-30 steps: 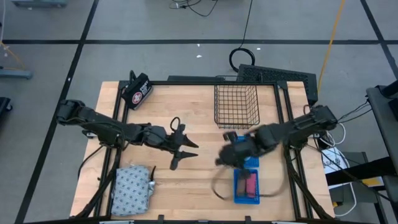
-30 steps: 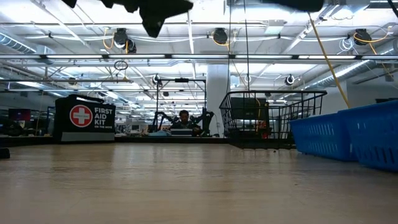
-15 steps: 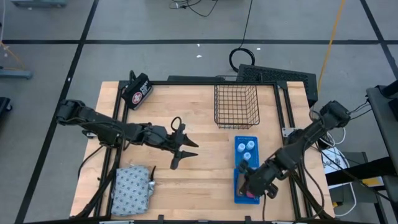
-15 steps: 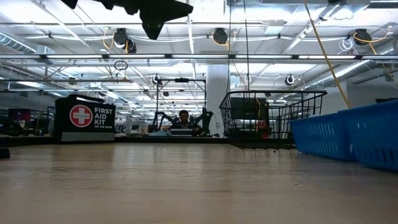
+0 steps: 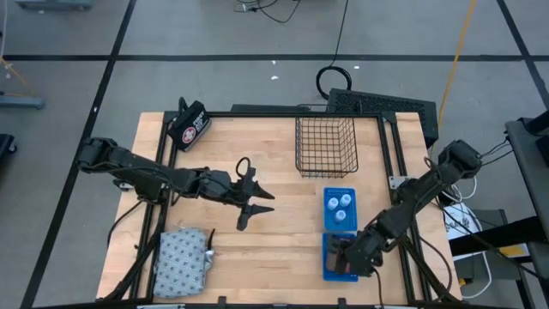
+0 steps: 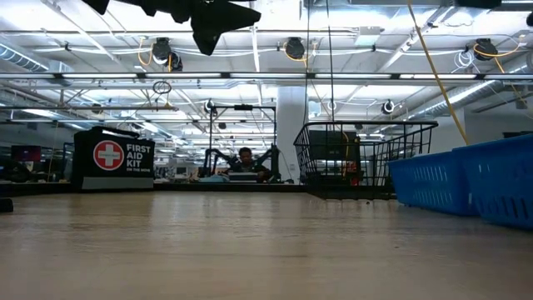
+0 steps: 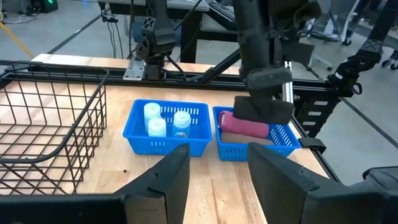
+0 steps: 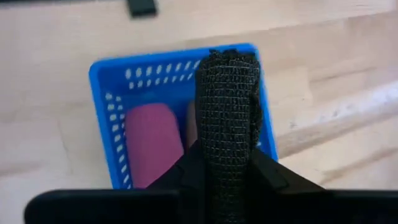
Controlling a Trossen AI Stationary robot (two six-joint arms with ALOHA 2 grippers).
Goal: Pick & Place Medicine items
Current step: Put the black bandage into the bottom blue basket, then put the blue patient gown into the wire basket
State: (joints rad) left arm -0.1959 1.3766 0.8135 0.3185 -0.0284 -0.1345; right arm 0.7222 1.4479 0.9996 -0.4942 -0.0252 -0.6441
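Right gripper (image 8: 222, 163) clamping the black piece (image 8: 227, 99) right over the nearer blue tray (image 8: 102, 78).
The black piece is looking like a mesh-textured roll, standing on end between the fingers; the pink piece (image 8: 153, 144) is lying in that tray below it. Three white bottles (image 7: 165, 121) are sitting in the second blue tray (image 7: 163, 138). Patterned pouch (image 5: 182, 261) is lying at the table's left front corner. Left gripper (image 5: 250, 206) is hovering mid-table, fingers spread, holding nothing. Black case (image 6: 113, 158) is reading "FIRST AID KIT".

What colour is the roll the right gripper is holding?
Black roll, with a woven mesh texture; clearest in the right wrist view.
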